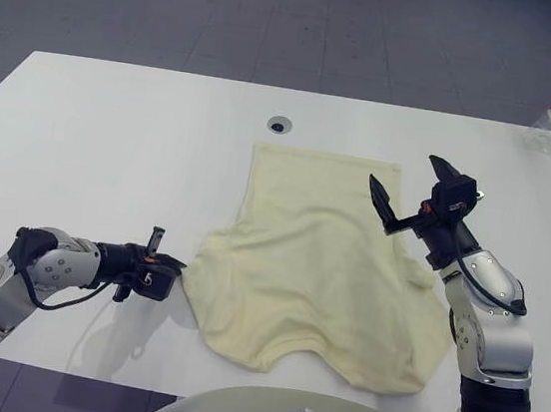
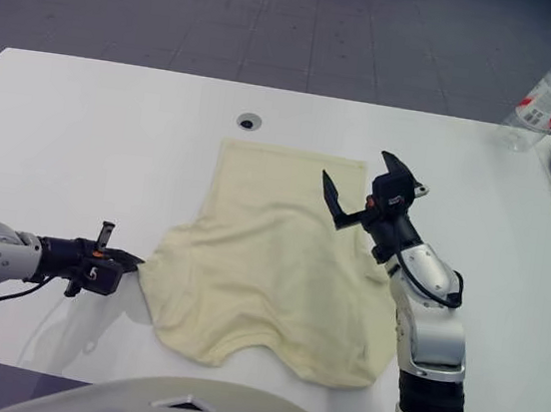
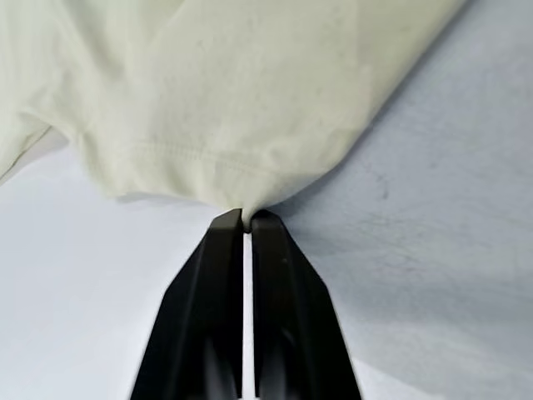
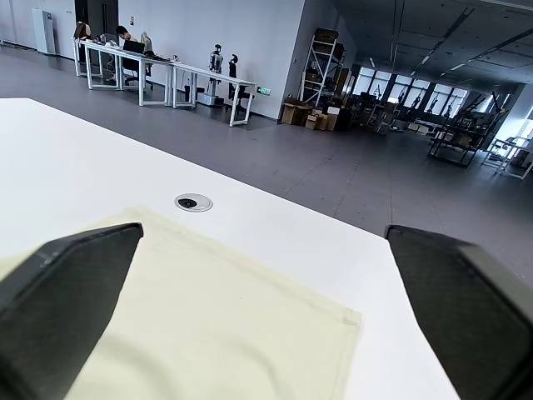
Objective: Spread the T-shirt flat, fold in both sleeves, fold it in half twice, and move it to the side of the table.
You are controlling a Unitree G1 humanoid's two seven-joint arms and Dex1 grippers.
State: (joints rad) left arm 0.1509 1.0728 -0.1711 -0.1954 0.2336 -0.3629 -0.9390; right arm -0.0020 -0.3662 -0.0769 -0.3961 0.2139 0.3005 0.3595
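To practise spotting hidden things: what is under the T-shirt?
The white table shows around the T-shirt, so the cloth rests on it. The tabletop beneath is covered; anything there cannot be seen.

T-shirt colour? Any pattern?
Plain pale yellow T-shirt, no pattern; clearest in the left eye view.

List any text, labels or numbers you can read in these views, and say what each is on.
Plastic bottle, far right: red and white label, print too small to read.
Green wall sign in the room behind: too small to read.
T-shirt and table: no text visible.
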